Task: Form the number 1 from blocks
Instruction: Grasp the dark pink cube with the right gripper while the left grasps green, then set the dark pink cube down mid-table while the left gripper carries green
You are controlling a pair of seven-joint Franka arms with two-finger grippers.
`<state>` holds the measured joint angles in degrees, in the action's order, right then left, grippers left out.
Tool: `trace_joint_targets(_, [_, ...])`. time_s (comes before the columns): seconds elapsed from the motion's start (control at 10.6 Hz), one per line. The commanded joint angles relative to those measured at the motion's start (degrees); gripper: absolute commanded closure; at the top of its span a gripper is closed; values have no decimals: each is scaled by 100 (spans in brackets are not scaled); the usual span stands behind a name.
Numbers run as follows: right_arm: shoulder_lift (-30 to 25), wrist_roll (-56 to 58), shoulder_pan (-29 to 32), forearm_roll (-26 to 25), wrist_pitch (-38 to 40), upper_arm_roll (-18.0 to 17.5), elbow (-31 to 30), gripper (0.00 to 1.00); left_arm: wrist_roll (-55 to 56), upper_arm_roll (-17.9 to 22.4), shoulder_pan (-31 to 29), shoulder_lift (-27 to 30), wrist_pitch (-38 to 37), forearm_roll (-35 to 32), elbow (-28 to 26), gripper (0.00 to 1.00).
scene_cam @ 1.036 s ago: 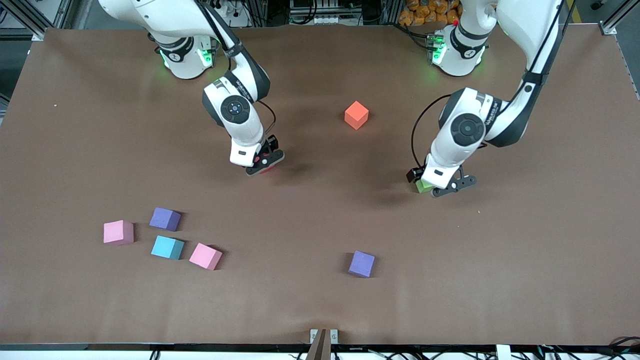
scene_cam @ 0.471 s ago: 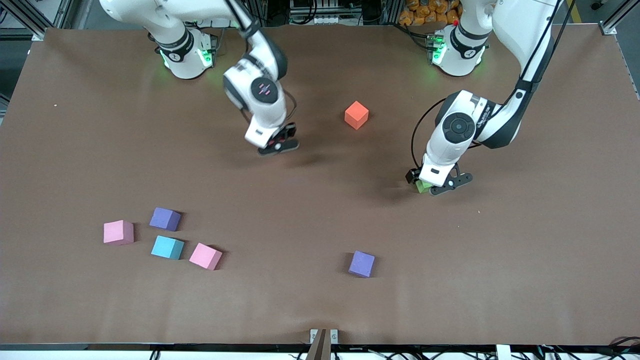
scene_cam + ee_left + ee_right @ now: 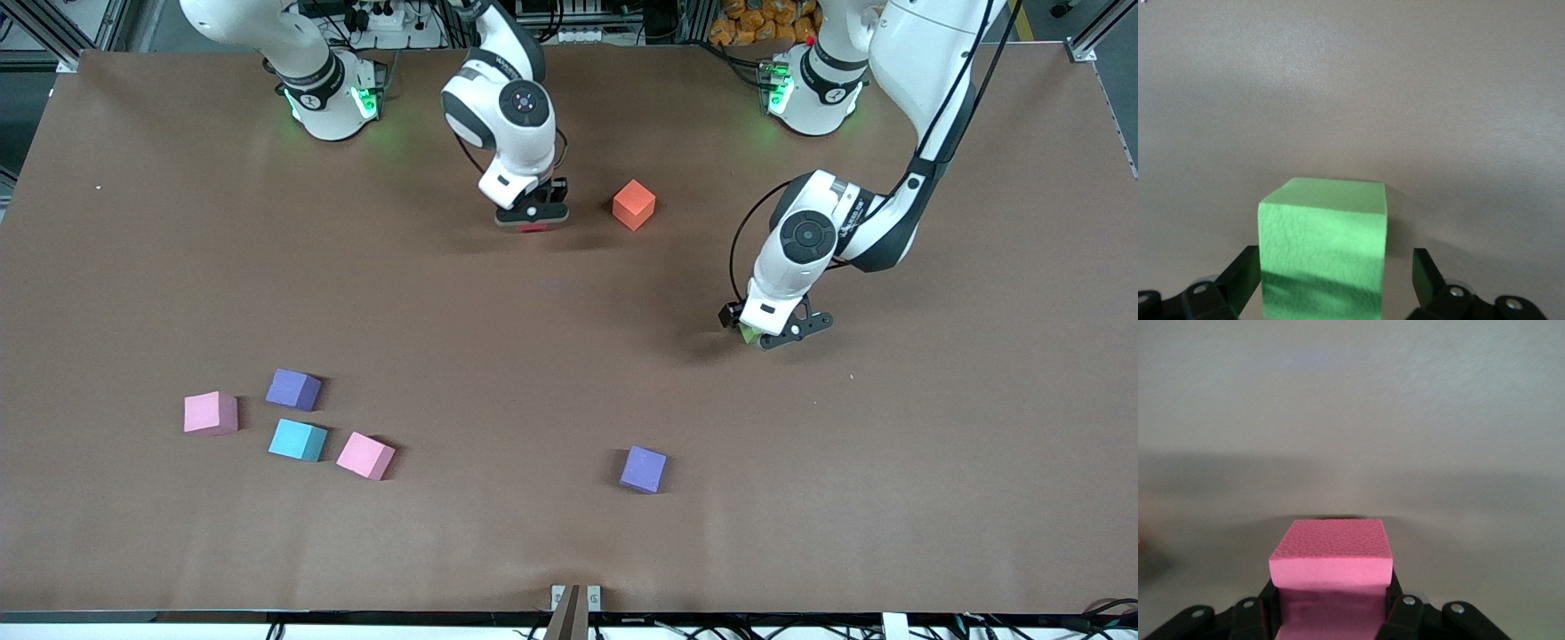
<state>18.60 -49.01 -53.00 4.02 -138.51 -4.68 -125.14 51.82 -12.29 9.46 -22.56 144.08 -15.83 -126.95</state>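
Note:
My right gripper (image 3: 532, 219) is shut on a red block (image 3: 533, 228), low over the table beside the orange block (image 3: 633, 204), on the side toward the right arm's end. In the right wrist view the red block (image 3: 1331, 553) fills the space between the fingers of the right gripper (image 3: 1331, 603). My left gripper (image 3: 763, 336) stands open around a green block (image 3: 748, 332) that rests on the table. In the left wrist view the green block (image 3: 1323, 247) sits between the spread fingers of the left gripper (image 3: 1336, 277), with a gap at one finger.
Near the front camera toward the right arm's end lie two pink blocks (image 3: 211, 412) (image 3: 365, 455), a purple block (image 3: 293, 389) and a light blue block (image 3: 298, 439). Another purple block (image 3: 643, 468) lies alone nearer the middle. The brown table (image 3: 933, 462) spreads wide around them.
My right arm has carried the red block from the middle of the table toward the robots' bases, to beside the orange block. The left gripper has come down over the green block.

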Motion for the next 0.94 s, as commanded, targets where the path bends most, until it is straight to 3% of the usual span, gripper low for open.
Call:
trace_joint_targets(0.0, [-23,-371,-237,196,-263,11,-72,100,84,-10,-146,-47,76,-298,30,99])
trace_joint_targets(0.47, [372,-979,-562,205,-774,11,-72,100,39,-45,-120,50,76,-446,170,100])
trace_joint_targets(0.57, [398,-979,-598,205,-757,11,-63,95,39,-89,19,146,76,-456,206,100])
trace_joint_targets(0.66, [390,-979,-581,205,-669,11,-37,36,126,-194,177,173,76,-456,258,100])
trace_joint_targets(0.75, [312,-918,-615,144,-616,19,-28,0,144,-308,292,191,59,-456,328,100])
trace_joint_targets(0.85, [180,-787,-589,100,-529,28,7,0,153,-457,363,208,50,-456,346,100])
